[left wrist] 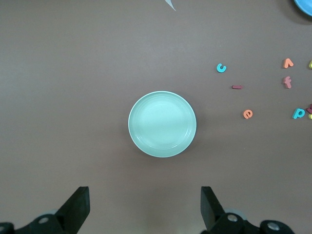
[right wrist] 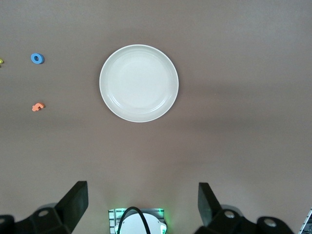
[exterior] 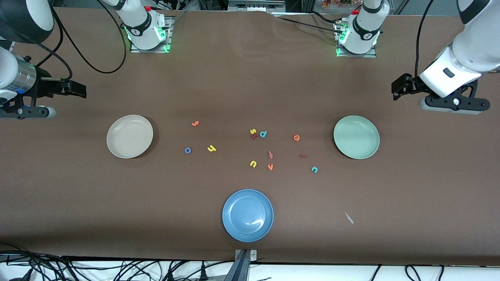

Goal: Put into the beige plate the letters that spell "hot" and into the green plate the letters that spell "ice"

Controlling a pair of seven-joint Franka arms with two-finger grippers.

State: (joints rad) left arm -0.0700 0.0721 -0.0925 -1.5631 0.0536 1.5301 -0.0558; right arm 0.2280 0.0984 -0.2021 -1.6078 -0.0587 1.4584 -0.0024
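Observation:
The beige plate (exterior: 129, 136) (right wrist: 139, 83) lies toward the right arm's end of the table, with nothing in it. Beside it lie the orange t (exterior: 195, 123) (right wrist: 37, 106), the blue o (exterior: 188, 150) (right wrist: 37, 58) and the yellow h (exterior: 211, 148). The green plate (exterior: 356, 137) (left wrist: 162, 124) lies toward the left arm's end, also with nothing in it. Close to it lie the orange e (exterior: 297, 137) (left wrist: 248, 114), the dark red i (exterior: 303, 156) (left wrist: 237, 87) and the teal c (exterior: 314, 169) (left wrist: 222, 68). My right gripper (exterior: 80, 89) (right wrist: 142, 192) hangs open over the table's end past the beige plate. My left gripper (exterior: 395, 89) (left wrist: 145, 195) hangs open past the green plate.
A blue plate (exterior: 247, 215) lies nearest the front camera. Mid-table lie a yellow s (exterior: 253, 131), a teal d (exterior: 263, 134), a reddish hooked letter (exterior: 270, 154), a yellow u (exterior: 253, 164) and an orange v (exterior: 270, 167). A white scrap (exterior: 349, 217) lies near the front edge.

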